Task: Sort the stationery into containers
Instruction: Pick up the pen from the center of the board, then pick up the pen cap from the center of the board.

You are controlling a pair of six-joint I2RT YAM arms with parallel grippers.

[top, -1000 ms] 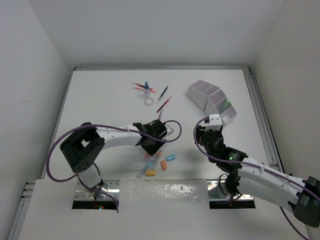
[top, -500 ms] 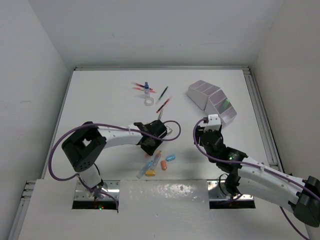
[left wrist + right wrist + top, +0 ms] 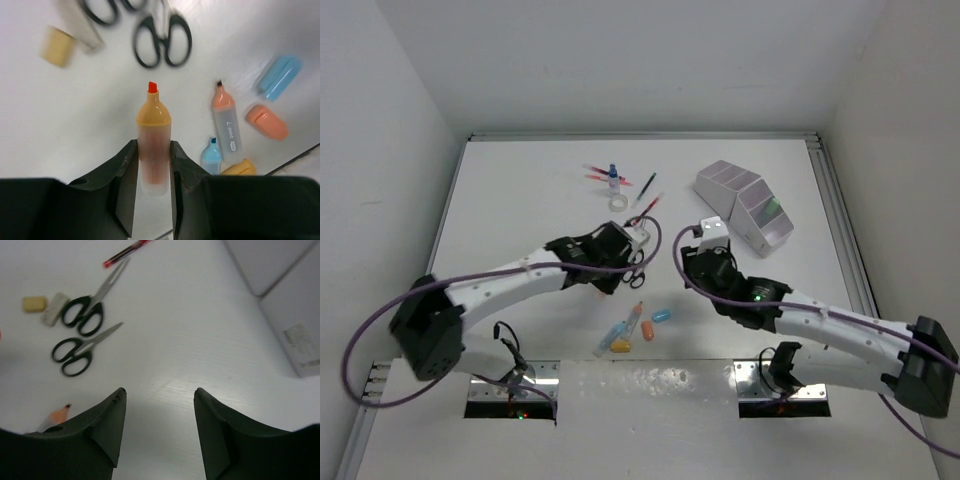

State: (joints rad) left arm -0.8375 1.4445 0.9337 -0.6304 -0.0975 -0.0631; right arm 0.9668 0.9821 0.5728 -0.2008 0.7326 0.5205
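My left gripper (image 3: 152, 147) is shut on an uncapped orange highlighter (image 3: 153, 120) and holds it above the table; in the top view it (image 3: 618, 258) hovers by the black-handled scissors (image 3: 635, 273). Below it lie scissors (image 3: 162, 40), a beige eraser (image 3: 57, 46), another orange highlighter (image 3: 226, 125), a blue one (image 3: 212, 155) and loose caps (image 3: 266, 121). My right gripper (image 3: 159, 400) is open and empty over bare table, left of the white stepped organiser (image 3: 745, 200), whose edge shows in the right wrist view (image 3: 280, 270). Two scissors (image 3: 82, 315) lie ahead to its left.
Red and black pens (image 3: 645, 208), a blue-capped bottle (image 3: 613, 178) and a white tape ring (image 3: 618, 203) lie at the far middle. Highlighters and caps (image 3: 632, 330) lie near the front edge. White walls enclose the table on three sides.
My left arm has stretched out and lifted the orange highlighter away from the near pile, toward the far side. My right gripper has moved left, toward the scissors.
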